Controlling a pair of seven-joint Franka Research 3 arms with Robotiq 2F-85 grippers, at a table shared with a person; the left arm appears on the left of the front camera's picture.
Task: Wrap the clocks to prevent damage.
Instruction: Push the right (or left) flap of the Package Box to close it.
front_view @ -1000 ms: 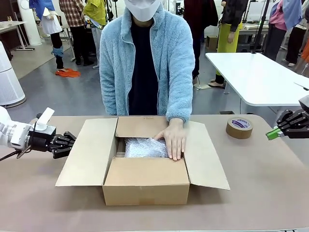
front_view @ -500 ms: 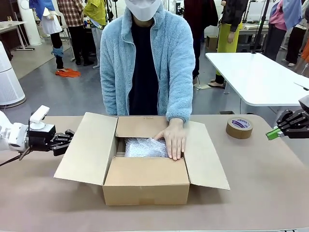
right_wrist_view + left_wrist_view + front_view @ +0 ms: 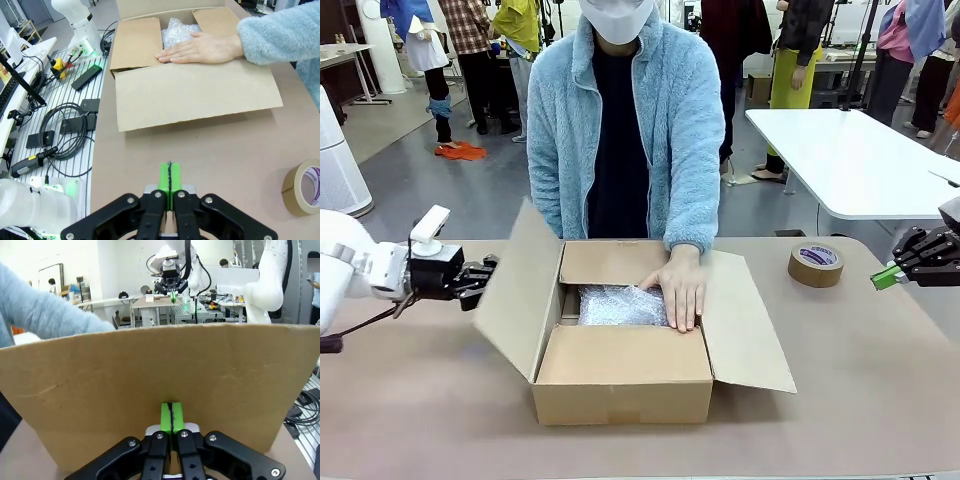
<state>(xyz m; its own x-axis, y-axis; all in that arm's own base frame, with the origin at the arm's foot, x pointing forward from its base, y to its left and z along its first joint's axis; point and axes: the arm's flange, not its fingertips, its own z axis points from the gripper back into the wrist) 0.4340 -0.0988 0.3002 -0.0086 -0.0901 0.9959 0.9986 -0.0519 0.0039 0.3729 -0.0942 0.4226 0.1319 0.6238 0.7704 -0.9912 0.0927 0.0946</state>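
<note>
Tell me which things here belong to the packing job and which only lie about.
In the job: cardboard box; bubble-wrapped bundle inside it; person's hand on the bundle; left gripper, shut, against the box's left flap.
Lying about: tape roll, untouched; right gripper, shut, idle; white table behind.

Left of the cardboard box (image 3: 620, 385): left arm (image 3: 360, 270) white and rounded, thin black cable below; left gripper (image 3: 486, 272) black, silver screws at the knuckles, green pads; right of the box: right gripper (image 3: 883, 277) black, green-tipped; behind the box: person (image 3: 620, 120) wears pale blue fleece jacket, dark top, white mask.
</note>
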